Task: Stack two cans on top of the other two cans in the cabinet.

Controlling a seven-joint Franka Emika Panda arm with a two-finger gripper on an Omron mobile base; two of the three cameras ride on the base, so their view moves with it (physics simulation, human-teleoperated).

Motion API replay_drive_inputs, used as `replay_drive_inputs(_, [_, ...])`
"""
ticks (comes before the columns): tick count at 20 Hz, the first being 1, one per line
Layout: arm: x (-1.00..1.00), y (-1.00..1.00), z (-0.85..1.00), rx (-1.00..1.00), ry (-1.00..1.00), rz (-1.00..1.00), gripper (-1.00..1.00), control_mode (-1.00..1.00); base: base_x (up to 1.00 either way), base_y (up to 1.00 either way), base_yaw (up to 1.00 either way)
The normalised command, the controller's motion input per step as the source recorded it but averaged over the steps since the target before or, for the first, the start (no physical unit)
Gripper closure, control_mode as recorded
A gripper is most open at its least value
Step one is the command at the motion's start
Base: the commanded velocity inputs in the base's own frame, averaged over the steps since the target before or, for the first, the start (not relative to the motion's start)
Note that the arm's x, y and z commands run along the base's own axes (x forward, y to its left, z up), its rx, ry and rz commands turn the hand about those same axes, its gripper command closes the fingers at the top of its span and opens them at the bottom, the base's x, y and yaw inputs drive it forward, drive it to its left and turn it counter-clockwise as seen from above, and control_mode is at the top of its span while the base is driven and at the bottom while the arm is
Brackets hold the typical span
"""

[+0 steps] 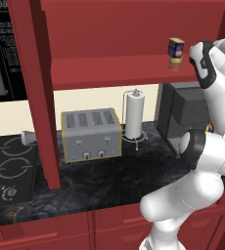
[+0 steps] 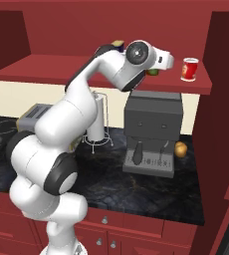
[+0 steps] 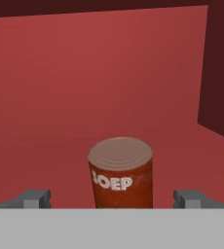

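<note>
In the hand view a dark red can with white lettering stands upright on the cabinet shelf. My gripper is open, one fingertip on each side of this can and just short of it. In the left base view the blue and yellow can sits on top of the tan-brown can on the shelf. The right base view has the bright red can with a white label standing alone at the shelf's right end, to the right of my hand. A green sliver peeks out under the hand.
The counter under the shelf carries a toaster, a paper towel holder and a dark coffee machine with an orange fruit beside it. A cabinet post stands at the left, by the stove.
</note>
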Motion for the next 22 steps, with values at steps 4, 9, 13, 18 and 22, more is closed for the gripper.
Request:
replay_drive_inputs(4, [0.04, -0.14, 0.00, 0.00, 0.00, 0.00, -1.00, -1.00, 0.00, 0.00, 0.00])
replay_drive_inputs(9, [0.04, -0.07, -0.02, 0.00, 0.00, 0.00, -1.00, -1.00, 0.00, 0.00, 0.00])
replay_drive_inputs(13, [0.02, 0.00, -0.04, 0.00, 0.00, 0.00, -1.00, -1.00, 0.00, 0.00, 0.00])
replay_drive_inputs(18, [0.01, 0.00, -0.06, 0.00, 0.00, 0.00, -1.00, -1.00, 0.00, 0.00, 0.00])
replay_drive_inputs(22, [0.06, 0.00, -0.06, 0.00, 0.00, 0.00, -1.00, -1.00, 0.00, 0.00, 0.00])
